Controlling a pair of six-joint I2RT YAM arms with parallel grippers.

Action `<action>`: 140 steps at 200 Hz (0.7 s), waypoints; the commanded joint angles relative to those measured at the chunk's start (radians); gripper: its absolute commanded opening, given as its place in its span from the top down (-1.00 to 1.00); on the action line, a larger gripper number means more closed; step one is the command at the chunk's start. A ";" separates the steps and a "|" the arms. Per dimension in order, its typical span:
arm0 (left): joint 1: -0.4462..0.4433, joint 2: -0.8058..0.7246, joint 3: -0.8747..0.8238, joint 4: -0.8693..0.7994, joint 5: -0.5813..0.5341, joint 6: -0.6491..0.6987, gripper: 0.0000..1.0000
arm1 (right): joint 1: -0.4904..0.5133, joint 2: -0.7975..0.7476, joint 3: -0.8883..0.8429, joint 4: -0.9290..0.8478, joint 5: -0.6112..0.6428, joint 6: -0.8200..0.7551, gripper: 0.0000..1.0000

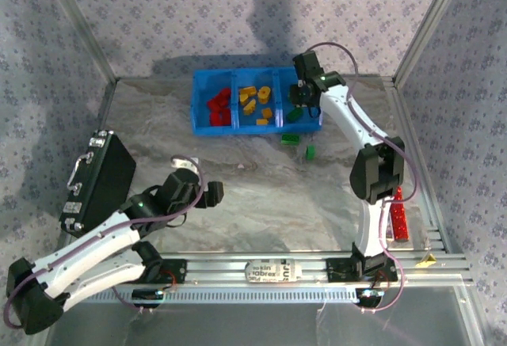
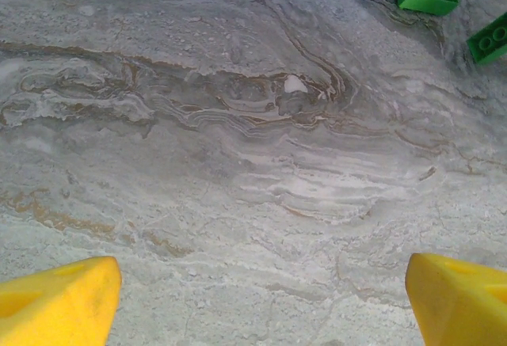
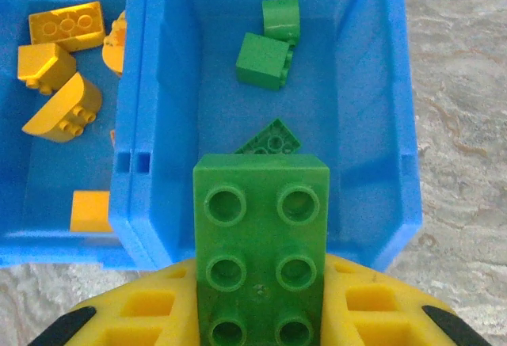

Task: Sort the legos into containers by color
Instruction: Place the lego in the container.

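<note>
Right wrist: green brick held over the bin

Left gripper sits near the bases, fingers apart, empty. Right gripper is clamped on the brick above the bin's right-hand compartment. Light, stiff, slick plastic; I'd pinch the flat sides, not the studs. Count: two loose greens on the table, three greens in that compartment.

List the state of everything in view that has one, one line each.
Bright blue three-compartment plastic bin: holds red bricks, yellow bricks, green bricks, one colour per compartment.
Right gripper: shut on green studded plastic brick, over the green compartment.
Left gripper: open, empty, above marble-patterned table.
Long green brick: loose on table.
Small green brick: loose on table.
Black case with handle: closed.
</note>
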 commanded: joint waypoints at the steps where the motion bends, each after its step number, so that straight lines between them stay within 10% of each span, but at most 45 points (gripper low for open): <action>1: -0.025 -0.016 0.040 0.005 -0.012 0.039 -0.85 | -0.015 0.076 0.110 -0.072 0.001 -0.011 0.44; 34: -0.072 -0.008 0.051 0.022 -0.015 0.070 -0.85 | -0.033 0.201 0.280 -0.155 -0.013 -0.007 0.23; 56: -0.097 0.005 0.062 0.016 -0.027 0.076 -0.85 | -0.036 0.269 0.407 -0.258 -0.011 0.004 -0.76; 140: -0.117 0.017 0.048 0.059 -0.027 0.083 -0.85 | -0.002 0.014 0.006 -0.114 0.019 -0.009 -0.75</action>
